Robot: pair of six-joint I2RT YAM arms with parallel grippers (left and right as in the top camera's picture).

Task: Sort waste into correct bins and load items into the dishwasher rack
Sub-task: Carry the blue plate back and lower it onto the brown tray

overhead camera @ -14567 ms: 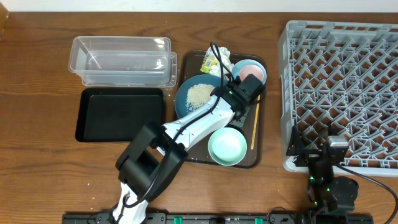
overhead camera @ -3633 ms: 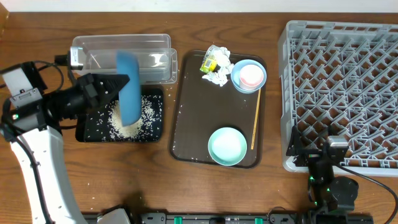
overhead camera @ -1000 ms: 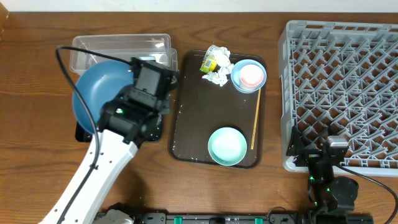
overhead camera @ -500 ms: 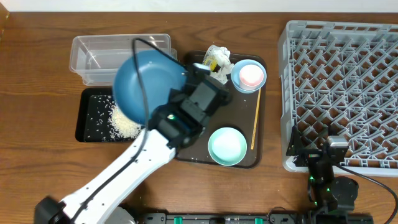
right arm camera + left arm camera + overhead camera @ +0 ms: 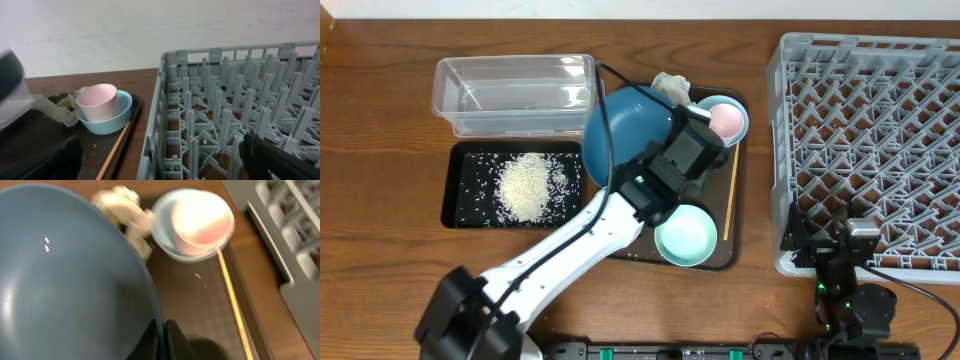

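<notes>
My left gripper [image 5: 672, 143] is shut on the rim of the dark-blue plate [image 5: 625, 128], which hangs tilted over the back of the brown tray [image 5: 620, 235]. In the left wrist view the fingers [image 5: 150, 341] pinch the plate [image 5: 65, 280] edge. The rice [image 5: 528, 185] lies heaped in the black tray bin [image 5: 465, 215]. The clear tub [image 5: 515, 92] stands behind it. The wrapper [image 5: 669, 82] peeks out beyond the plate. A pink cup [image 5: 725, 120] sits in a blue bowl [image 5: 708, 104]. My right gripper [image 5: 165, 165] stands open by the dishwasher rack [image 5: 870, 130].
A mint bowl [image 5: 685, 237] sits at the brown tray's front, right under my left arm. The wooden stick [image 5: 730, 200] lies along the tray's right edge. The rack's near left wall [image 5: 155, 135] is close to my right gripper.
My left arm has swung the plate rightward, from above the black tray to above the brown tray. The rice heap in the black tray is now uncovered. The right arm has not moved.
</notes>
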